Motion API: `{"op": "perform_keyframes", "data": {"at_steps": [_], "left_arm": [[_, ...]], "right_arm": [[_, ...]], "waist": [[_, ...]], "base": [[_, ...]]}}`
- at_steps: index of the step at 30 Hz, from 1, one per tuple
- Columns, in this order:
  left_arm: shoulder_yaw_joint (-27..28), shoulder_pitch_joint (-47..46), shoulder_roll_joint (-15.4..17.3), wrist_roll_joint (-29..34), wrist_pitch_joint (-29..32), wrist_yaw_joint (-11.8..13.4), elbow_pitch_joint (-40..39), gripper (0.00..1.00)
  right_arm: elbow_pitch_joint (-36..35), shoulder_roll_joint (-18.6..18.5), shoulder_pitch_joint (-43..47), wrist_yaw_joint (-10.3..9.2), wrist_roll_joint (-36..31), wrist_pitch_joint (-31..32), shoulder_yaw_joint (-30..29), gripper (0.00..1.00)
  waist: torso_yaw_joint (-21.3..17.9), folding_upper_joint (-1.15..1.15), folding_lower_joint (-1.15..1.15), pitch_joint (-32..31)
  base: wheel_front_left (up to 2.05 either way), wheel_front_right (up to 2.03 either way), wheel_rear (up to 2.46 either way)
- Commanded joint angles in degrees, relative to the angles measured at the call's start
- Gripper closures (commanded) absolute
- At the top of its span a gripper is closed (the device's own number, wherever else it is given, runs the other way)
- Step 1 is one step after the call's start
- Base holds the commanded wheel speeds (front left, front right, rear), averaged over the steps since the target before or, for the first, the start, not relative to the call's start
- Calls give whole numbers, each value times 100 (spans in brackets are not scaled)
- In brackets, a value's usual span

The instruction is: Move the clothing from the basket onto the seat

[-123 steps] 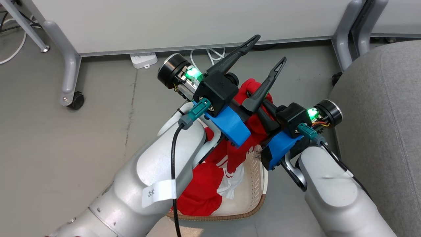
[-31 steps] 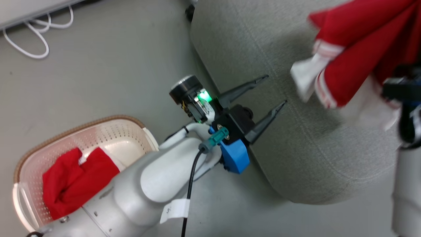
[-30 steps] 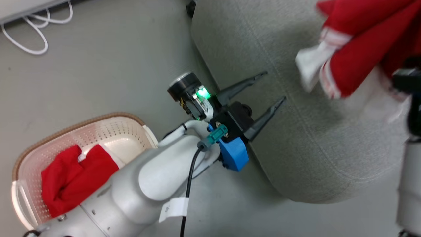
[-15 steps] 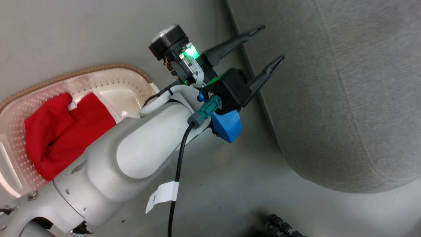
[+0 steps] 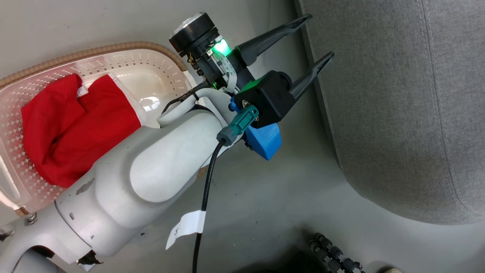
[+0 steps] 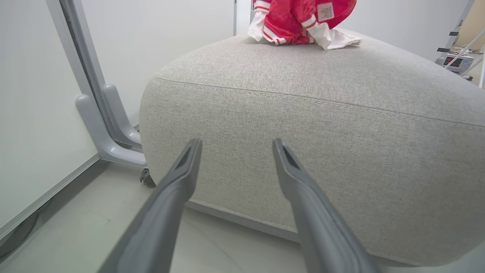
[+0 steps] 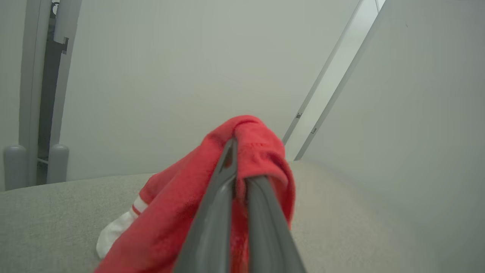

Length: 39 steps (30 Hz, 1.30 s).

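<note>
Clothing (image 7: 261,151) has reached the grey seat (image 6: 303,113), pinched in the right fingers (image 7: 212,223); left fingers (image 6: 166,204) spread near its side.

The pale-grey forearm (image 5: 166,170), lower left, bore a white tag (image 5: 185,227), black cable (image 5: 206,182) with teal plug (image 5: 238,123), blue block (image 5: 265,140) and green light (image 5: 221,47); the left hand (image 5: 320,36) had dark tapered fingers (image 5: 273,36).

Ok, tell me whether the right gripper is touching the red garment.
Touching: the right wrist view shows the right gripper closed on a fold of the red garment.
</note>
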Motion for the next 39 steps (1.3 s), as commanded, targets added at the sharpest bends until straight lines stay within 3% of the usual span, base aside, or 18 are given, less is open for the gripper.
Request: {"op": "perform_keyframes", "data": {"at_steps": [1,14,15,16,29,39], "left_arm": [[-20,-98,-3,-20,-23,29,-26,0],[-65,-120,-56,-69,-115,75,38,0],[-69,-106,-63,-84,-129,80,55,0],[-74,-86,-74,-93,-140,81,73,0],[59,392,-294,-401,-537,215,393,0],[993,1290,-286,-552,-623,488,151,0]], "right_arm": [[30,45,83,1,-24,-4,-29,100],[490,671,855,1,-19,-4,-13,100],[471,691,897,1,-20,-4,-9,62],[463,724,943,1,-4,-4,17,0],[-409,961,2218,1,28,-4,392,0],[-1251,1035,2979,1,-85,-4,1397,0]], "waist": [[10,0,-1,-3],[84,0,-1,-104],[86,0,-1,-131],[89,0,-1,-165],[176,0,-1,-1150],[624,0,-1,-2274]], "base": [[0,0,0],[0,0,0],[0,0,0],[0,0,0],[0,0,0],[0,0,0]]}}
